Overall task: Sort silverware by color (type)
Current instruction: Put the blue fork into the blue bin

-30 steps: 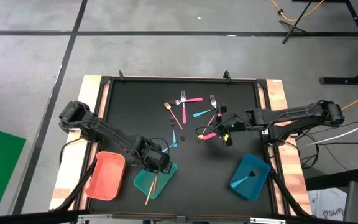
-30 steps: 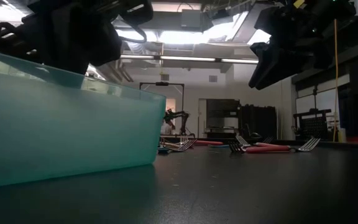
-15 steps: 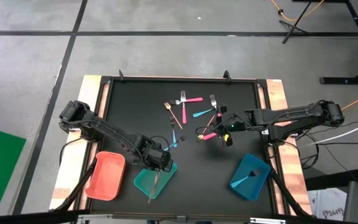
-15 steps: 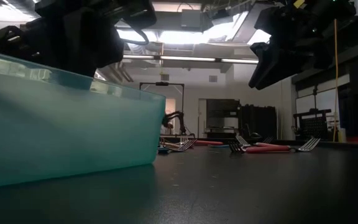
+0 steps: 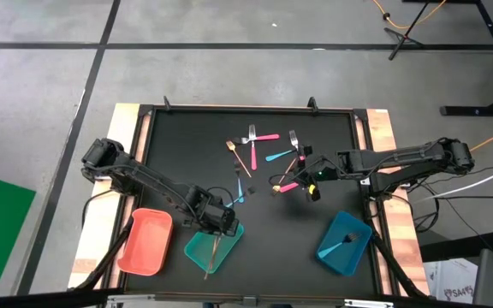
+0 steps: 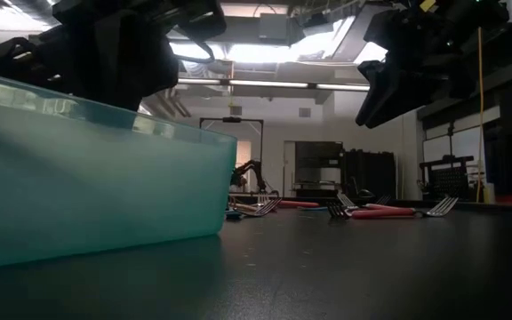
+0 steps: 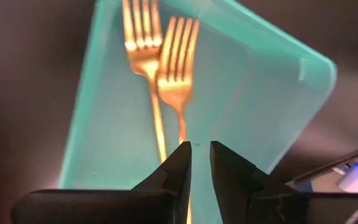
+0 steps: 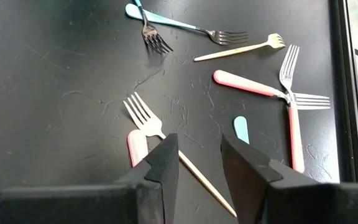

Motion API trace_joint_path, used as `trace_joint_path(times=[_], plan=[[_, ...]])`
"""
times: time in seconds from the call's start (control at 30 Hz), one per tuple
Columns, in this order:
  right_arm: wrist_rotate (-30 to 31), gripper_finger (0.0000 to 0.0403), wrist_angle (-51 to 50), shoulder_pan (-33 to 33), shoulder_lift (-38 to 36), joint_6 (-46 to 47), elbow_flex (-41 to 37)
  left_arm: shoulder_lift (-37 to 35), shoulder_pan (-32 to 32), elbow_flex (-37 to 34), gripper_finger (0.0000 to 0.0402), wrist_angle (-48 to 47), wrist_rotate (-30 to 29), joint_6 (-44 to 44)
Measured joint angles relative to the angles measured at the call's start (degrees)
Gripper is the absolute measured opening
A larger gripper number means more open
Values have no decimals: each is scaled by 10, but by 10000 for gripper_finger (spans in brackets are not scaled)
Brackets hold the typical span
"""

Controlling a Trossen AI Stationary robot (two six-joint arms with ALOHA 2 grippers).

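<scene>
My left gripper point(image 7: 201, 155) hovers over the teal tray point(image 5: 197, 250), fingers open by a narrow gap. Two gold forks point(image 7: 166, 68) lie in that tray. One handle runs under the fingers, and I cannot tell whether it touches them. My right gripper point(image 8: 199, 149) is open, held well above the table over the scattered silverware point(image 5: 268, 158). Directly below it are a pink-handled fork point(image 8: 139, 127) and a thin gold handle point(image 8: 207, 186). More pink-handled point(image 8: 247, 84), light-blue-handled point(image 8: 166, 22) and gold point(image 8: 238, 50) forks lie flat beyond. One blue-handled piece point(image 5: 343, 245) lies in the blue tray.
The salmon tray point(image 5: 144, 241) sits left of the teal one at the table's near edge. The blue tray point(image 5: 356, 253) stands near the right edge. Bare black mat point(image 5: 276, 231) lies between the teal and blue trays. Wooden strips point(image 5: 383, 128) border the mat.
A gold fork that stuck out past the teal tray's near rim a second ago still sticks out past it. The left arm shifted slightly above that tray. The right arm kept still.
</scene>
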Motion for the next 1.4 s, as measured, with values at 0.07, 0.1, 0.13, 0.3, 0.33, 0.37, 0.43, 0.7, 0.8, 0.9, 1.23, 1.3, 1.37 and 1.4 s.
trace_joint_path(times=[0.07, 0.1, 0.13, 0.3, 0.33, 0.37, 0.43, 0.7, 0.8, 0.9, 1.23, 1.3, 1.37, 1.4], plan=[[0, 113, 0, 0, 0, 0, 0, 0, 0, 0, 53, 9, 0, 0], [0, 113, 0, 0, 0, 0, 0, 0, 0, 0, 53, 13, 0, 0], [0, 113, 0, 0, 0, 0, 0, 0, 0, 0, 53, 17, 0, 0], [0, 113, 0, 0, 0, 0, 0, 0, 0, 0, 53, 35, 1, 0], [0, 113, 0, 0, 0, 0, 0, 0, 0, 0, 53, 40, 2, 0], [0, 113, 0, 0, 0, 0, 0, 0, 0, 0, 53, 45, 3, 0], [0, 113, 0, 0, 0, 0, 0, 0, 0, 0, 53, 64, 3, 0], [0, 113, 0, 0, 0, 0, 0, -1, 0, 0, 53, 153, 1, 0], [0, 113, 0, 0, 0, 0, 0, -1, 2, 0, 53, 193, -6, 0], [0, 113, 0, 0, 0, 0, 0, -1, 7, 0, 53, 242, -18, 18], [0, 113, 0, 0, 0, 0, 0, -2, 62, 0, 53, 388, -83, 172], [0, 113, 0, 0, 0, 0, 0, -2, 79, 0, 53, 385, -84, 221], [0, 113, 0, 0, 0, 0, 0, -2, 97, 0, 53, 375, -84, 278], [0, 113, 0, 0, 0, 0, 0, -2, 106, 0, 53, 368, -84, 308]])
